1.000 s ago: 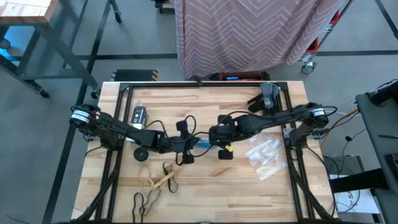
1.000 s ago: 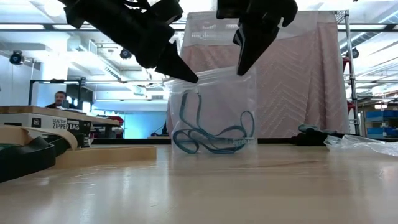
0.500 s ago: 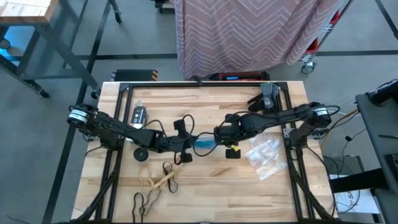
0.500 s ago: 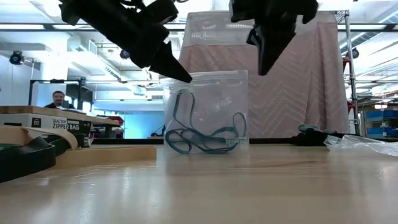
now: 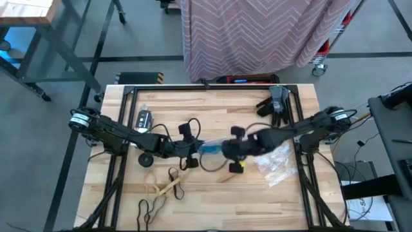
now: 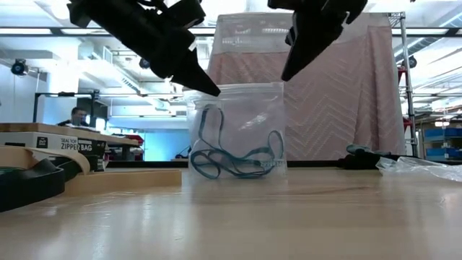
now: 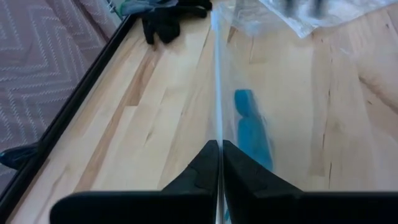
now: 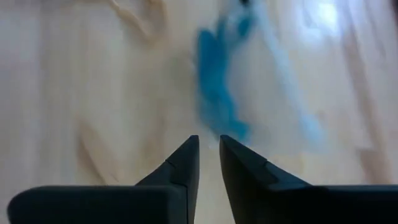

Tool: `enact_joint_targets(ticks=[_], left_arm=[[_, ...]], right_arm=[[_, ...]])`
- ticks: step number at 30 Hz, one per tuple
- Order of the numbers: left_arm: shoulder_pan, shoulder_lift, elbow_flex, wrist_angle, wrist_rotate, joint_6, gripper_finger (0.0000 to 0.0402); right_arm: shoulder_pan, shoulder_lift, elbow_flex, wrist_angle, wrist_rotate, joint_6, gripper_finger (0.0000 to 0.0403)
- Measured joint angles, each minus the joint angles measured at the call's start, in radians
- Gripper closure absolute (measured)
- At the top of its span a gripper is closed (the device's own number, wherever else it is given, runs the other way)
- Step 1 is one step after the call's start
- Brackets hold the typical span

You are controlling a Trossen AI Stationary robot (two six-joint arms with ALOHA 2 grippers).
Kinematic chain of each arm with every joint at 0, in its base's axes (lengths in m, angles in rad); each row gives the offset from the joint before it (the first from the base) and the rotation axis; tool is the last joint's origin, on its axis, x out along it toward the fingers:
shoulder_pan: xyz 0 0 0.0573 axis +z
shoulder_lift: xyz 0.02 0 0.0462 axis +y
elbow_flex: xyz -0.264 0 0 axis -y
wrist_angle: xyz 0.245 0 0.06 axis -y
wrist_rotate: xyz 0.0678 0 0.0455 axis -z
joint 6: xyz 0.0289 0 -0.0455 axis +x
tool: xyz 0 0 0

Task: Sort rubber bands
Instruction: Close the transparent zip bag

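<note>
Blue rubber bands [image 6: 234, 157] lie in the bottom of a clear zip bag [image 6: 245, 115] at the table's middle. The bag stands upright, and its lower edge seems to rest on the wood. My left gripper [image 7: 217, 144] is shut on the bag's top left corner. My right gripper [image 8: 209, 138] is slightly open with nothing between its fingers. It hovers just above the bag's top right corner [image 6: 280, 87]. Tan rubber bands [image 5: 164, 187] and black rubber bands [image 5: 148, 209] lie loose near the table's front edge. My left gripper pinches the bag's top edge at its left corner [image 6: 215, 92] between its two fingers. The fingers slant down from the table's left side, and the clear film [image 7: 216, 112] runs straight out from between their tips. The bag hangs upright below them, its bottom at the table.
A pile of empty clear bags [image 5: 275, 161] lies at the right, with dark gloves [image 5: 273, 103] at the far right corner. A small black-and-white object [image 5: 143, 119] sits at the far left. A black frame rail [image 5: 206, 87] borders the table.
My right gripper has let go of the bag's top right corner. It swung toward the table's near edge and tipped to a slant above that corner. The bag, earlier stretched between both grippers, now hangs from the left one alone and has settled slightly leftward.
</note>
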Motion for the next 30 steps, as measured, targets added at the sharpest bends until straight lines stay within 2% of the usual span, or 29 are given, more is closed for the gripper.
enact_joint_targets(ticks=[7,9,13,14,18,22,26,30], left_arm=[[0.001,0.000,0.000,-0.012,0.026,0.015,0.0401],[0.001,0.000,0.000,-0.012,0.026,0.018,0.0401],[0.008,0.000,-0.005,-0.011,-0.005,0.011,0.0402],[0.010,0.000,-0.006,-0.011,-0.021,0.008,0.0402],[0.018,0.000,-0.011,-0.011,-0.036,-0.005,0.0401],[0.056,0.000,-0.011,0.023,-0.032,0.034,0.0401],[0.175,0.000,-0.011,0.036,0.058,0.103,0.0402],[0.368,0.009,-0.005,0.076,0.202,0.196,0.0402]], right_arm=[[0.086,0.058,-0.270,0.585,0.017,0.133,0.0358],[0.101,0.094,-0.312,0.687,0.105,0.183,0.0365],[0.131,0.163,-0.343,0.837,0.403,0.261,0.0375],[0.134,0.179,-0.345,0.855,0.426,0.246,0.0376],[0.131,0.204,-0.340,0.856,0.365,0.161,0.0379],[0.124,0.204,-0.323,0.868,0.364,0.076,0.0378],[0.110,0.202,-0.304,0.864,0.361,-0.058,0.0379],[0.090,0.196,-0.296,0.865,0.362,-0.129,0.0378]])
